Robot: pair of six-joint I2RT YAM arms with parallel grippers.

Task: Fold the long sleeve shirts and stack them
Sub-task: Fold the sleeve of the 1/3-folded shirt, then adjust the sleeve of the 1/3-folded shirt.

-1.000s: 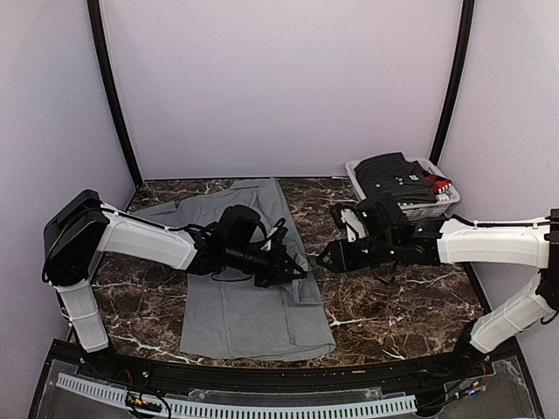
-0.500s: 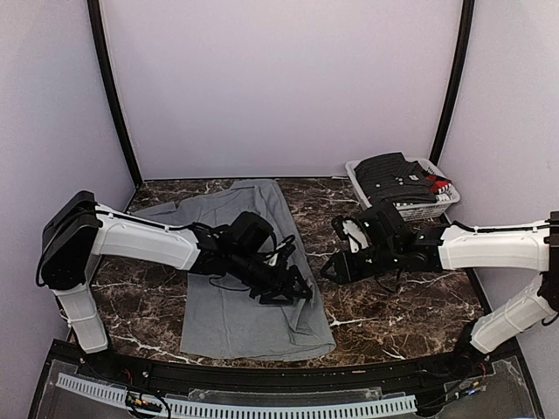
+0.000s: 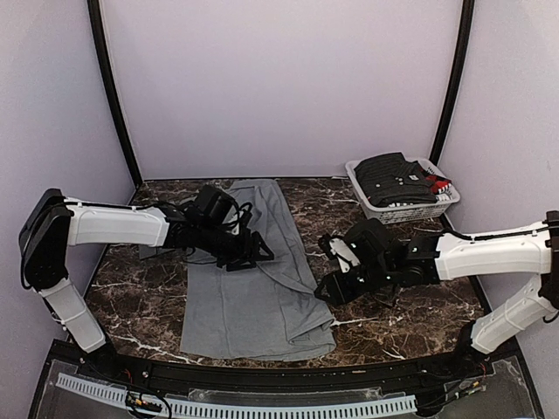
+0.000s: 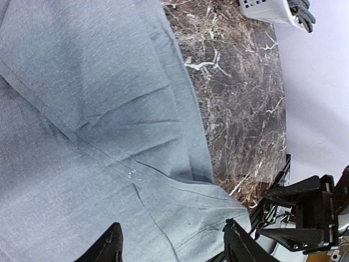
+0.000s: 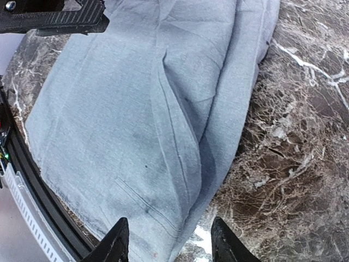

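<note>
A plain grey long sleeve shirt (image 3: 249, 305) lies flat on the marble table, running from the back to the front edge, with its right side folded over in a long ridge (image 5: 180, 136). One sleeve sticks out to the left behind my left arm. My left gripper (image 3: 262, 253) hovers open over the shirt's middle, with only cloth (image 4: 109, 109) beneath its jaws (image 4: 174, 246). My right gripper (image 3: 321, 292) is open just above the shirt's right edge, one fingertip over cloth and the other over marble (image 5: 170, 243). Neither holds anything.
A white basket (image 3: 376, 209) holding dark clothes stands at the back right corner. Bare marble (image 3: 402, 305) lies under my right arm. The black front rail (image 3: 262, 371) runs close to the shirt's hem. Purple walls enclose three sides.
My left gripper has opened, let go of the cloth and drawn back to the left. My right gripper has come nearer and forward to the shirt's right edge.
</note>
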